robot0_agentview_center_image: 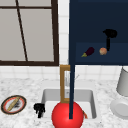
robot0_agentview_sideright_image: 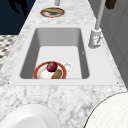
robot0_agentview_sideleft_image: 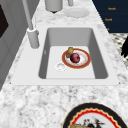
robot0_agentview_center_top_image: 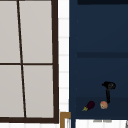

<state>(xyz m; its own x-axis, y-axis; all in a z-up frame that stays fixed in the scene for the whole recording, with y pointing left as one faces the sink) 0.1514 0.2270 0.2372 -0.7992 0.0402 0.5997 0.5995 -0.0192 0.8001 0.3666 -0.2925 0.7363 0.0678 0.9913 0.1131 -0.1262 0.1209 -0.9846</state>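
Observation:
My right hand [robot0_agentview_center_image: 110,33] hovers inside the open navy wall cabinet [robot0_agentview_center_image: 100,20], fingers straight and pointing down just above a small peach-coloured fruit [robot0_agentview_center_image: 102,51] on the shelf. It holds nothing. A dark purple eggplant [robot0_agentview_center_image: 89,52] lies to the fruit's left. The upper view shows the same right hand [robot0_agentview_center_top_image: 109,85], fruit [robot0_agentview_center_top_image: 103,105] and eggplant [robot0_agentview_center_top_image: 89,105]. My left hand [robot0_agentview_center_image: 39,109] hangs idle by the sink's left front corner with relaxed fingers; it appears at the frame's edge as left hand [robot0_agentview_sideleft_image: 124,47] and left hand [robot0_agentview_sideright_image: 18,6].
In the sink [robot0_agentview_sideleft_image: 100,50], an orange-rimmed plate [robot0_agentview_sideleft_image: 85,61] carries a dark red fruit [robot0_agentview_sideleft_image: 75,57] and a brown piece. A big red ball [robot0_agentview_center_image: 67,115] is low in front. A patterned plate [robot0_agentview_center_image: 13,104] lies left, a white plate [robot0_agentview_center_image: 120,108] and grey pot [robot0_agentview_center_image: 123,82] right; faucet [robot0_agentview_sideright_image: 95,40] behind.

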